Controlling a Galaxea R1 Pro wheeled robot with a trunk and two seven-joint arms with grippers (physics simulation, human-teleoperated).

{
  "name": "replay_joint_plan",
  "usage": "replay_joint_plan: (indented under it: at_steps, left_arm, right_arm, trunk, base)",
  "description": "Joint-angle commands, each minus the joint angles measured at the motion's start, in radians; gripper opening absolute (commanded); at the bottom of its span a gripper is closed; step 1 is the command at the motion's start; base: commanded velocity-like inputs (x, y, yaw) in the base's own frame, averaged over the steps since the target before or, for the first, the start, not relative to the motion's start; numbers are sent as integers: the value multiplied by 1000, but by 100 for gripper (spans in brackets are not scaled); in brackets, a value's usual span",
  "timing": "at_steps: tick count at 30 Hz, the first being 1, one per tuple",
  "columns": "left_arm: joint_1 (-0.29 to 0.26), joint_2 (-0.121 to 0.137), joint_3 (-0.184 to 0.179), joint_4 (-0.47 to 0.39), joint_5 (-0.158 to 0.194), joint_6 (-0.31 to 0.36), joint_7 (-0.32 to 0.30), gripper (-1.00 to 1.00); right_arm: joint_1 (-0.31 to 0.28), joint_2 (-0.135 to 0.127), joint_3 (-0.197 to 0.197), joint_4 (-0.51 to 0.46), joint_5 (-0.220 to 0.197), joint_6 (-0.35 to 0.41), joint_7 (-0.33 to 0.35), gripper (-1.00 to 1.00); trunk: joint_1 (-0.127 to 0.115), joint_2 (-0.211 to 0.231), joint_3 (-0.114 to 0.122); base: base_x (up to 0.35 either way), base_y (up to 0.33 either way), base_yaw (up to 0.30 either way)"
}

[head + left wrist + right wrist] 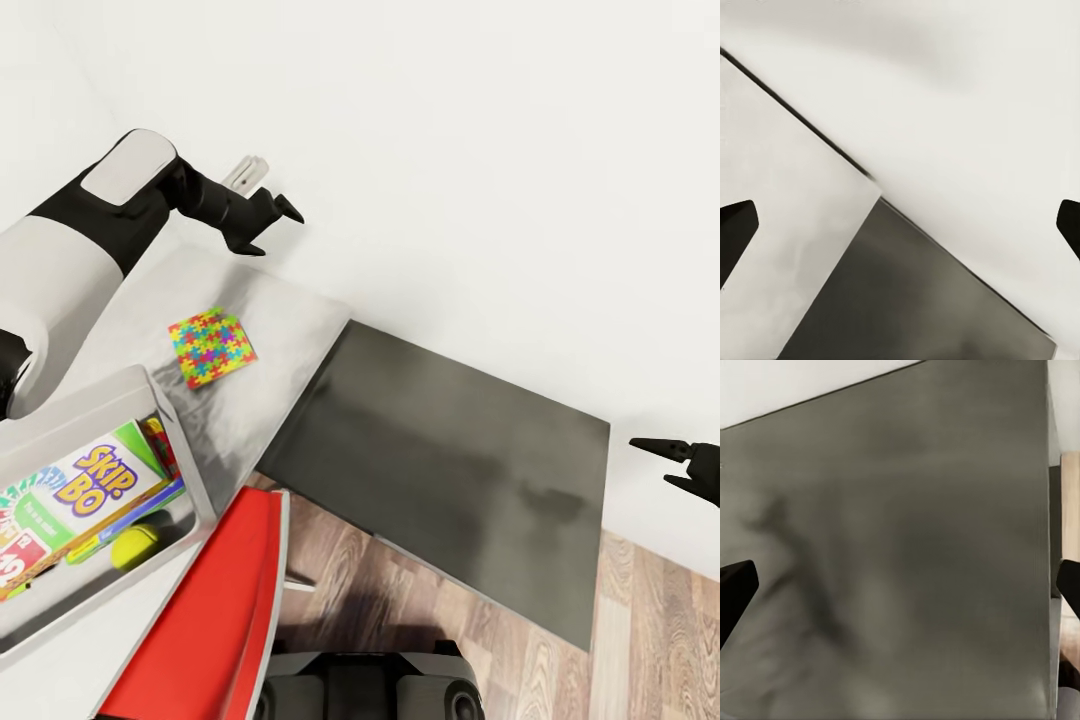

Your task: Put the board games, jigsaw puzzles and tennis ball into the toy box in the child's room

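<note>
Grey toy box (180, 455) holds Skip-Bo game (95, 490) and tennis ball (137, 545).

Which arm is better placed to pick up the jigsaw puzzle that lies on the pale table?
Probably the left. The left gripper hangs open near the jigsaw puzzle on the pale table. The right gripper is far off, beyond the dark desk.

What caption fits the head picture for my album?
Open left gripper above a puzzle on the table, beside the filled toy box.
</note>
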Motion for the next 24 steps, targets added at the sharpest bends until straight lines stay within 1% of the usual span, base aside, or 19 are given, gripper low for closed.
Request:
replay_joint_plan:
  at_steps: [1, 12, 17, 24]
  left_arm:
    - [-1, 1, -6, -1, 11, -1, 8, 100]
    - [0, 10, -5, -1, 12, 0, 7, 100]
    - [0, 13, -5, -1, 12, 0, 7, 100]
    - [1, 22, -6, 1, 11, 0, 7, 100]
  right_arm:
    - [-1, 0, 0, -1, -10, 3, -10, 100]
    - [-1, 1, -1, 0, -10, 3, -10, 100]
    - [-1, 1, -1, 0, -10, 3, -10, 100]
    - [-1, 1, -1, -1, -10, 3, -9, 100]
  trunk:
    - [1, -2, -1]
    - [1, -2, -1]
    - [1, -2, -1]
    - [1, -2, -1]
  base:
    - [0, -8, 87]
    - [0, -3, 179]
    - [0, -1, 97]
    - [0, 0, 37]
